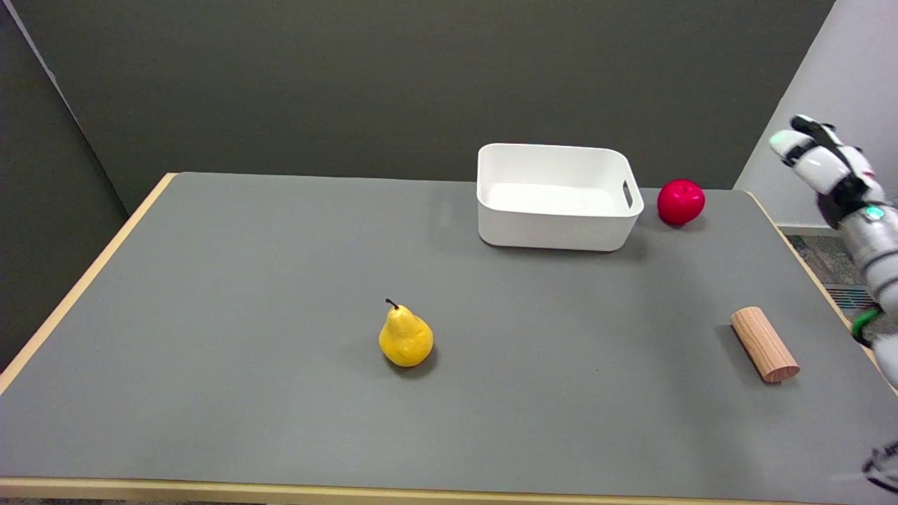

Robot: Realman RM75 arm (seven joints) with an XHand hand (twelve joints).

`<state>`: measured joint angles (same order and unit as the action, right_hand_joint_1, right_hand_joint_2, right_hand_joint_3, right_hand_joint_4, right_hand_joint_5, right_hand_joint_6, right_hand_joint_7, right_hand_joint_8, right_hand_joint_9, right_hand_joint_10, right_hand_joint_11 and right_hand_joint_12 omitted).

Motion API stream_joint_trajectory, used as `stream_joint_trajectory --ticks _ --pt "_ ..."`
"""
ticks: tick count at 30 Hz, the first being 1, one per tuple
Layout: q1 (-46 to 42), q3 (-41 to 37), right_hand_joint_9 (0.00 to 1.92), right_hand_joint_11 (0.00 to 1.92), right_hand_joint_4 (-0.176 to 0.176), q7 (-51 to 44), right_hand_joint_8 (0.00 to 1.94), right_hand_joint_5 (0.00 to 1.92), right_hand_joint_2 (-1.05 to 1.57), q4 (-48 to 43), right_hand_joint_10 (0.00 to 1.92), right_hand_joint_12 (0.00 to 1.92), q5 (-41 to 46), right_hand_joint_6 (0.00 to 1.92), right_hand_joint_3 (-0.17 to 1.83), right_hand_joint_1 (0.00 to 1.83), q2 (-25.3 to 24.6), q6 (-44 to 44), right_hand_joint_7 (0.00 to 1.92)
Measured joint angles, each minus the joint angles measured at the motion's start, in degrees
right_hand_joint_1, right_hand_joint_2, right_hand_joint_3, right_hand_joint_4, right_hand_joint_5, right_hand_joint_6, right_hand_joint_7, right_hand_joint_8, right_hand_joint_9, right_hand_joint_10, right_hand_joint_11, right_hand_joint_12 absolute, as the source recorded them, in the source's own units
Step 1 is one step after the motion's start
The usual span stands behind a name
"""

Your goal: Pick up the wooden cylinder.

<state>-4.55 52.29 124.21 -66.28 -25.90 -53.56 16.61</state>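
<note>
The wooden cylinder [764, 344] lies on its side on the grey table [280, 280], near the right edge, its far end pointing up-left. My right hand [842, 189] is in the air at the picture's right edge, above and to the right of the cylinder and well apart from it. Its fingers stretch up and to the left and hold nothing. Part of the hand is cut off by the frame edge.
A white bin [555, 196] stands at the back of the table, with a red apple [680, 201] just right of it. A yellow pear [405, 337] stands upright near the middle. The table's right edge runs close to the cylinder.
</note>
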Motion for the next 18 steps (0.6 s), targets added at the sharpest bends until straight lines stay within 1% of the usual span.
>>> stream_joint_trajectory --ticks 2,5,11,13,18 --pt "-2.7 -2.8 0.01 0.0 -0.064 -1.6 0.18 0.08 0.62 -1.0 0.42 0.77 0.5 0.39 0.95 0.46 -0.9 1.6 0.06" --pt "-6.1 -6.2 0.0 0.0 -0.077 -4.4 0.25 0.14 0.69 -2.6 0.56 0.79 1.1 0.34 0.84 0.48 -2.3 3.6 0.1" --pt "-12.6 -11.6 0.06 0.0 -0.107 -12.2 0.31 0.17 0.69 -6.8 0.65 0.95 2.0 0.37 0.84 0.49 -5.9 6.3 0.19" --pt "-14.5 -12.9 0.07 0.0 -0.124 -15.4 0.41 0.16 0.64 -8.5 0.69 1.01 2.2 0.46 0.97 0.46 -7.3 7.0 0.19" --pt "-18.7 -15.1 0.11 0.0 -0.148 -24.8 0.44 0.18 0.64 -13.0 0.72 1.05 2.7 0.48 0.95 0.45 -11.4 8.0 0.22"
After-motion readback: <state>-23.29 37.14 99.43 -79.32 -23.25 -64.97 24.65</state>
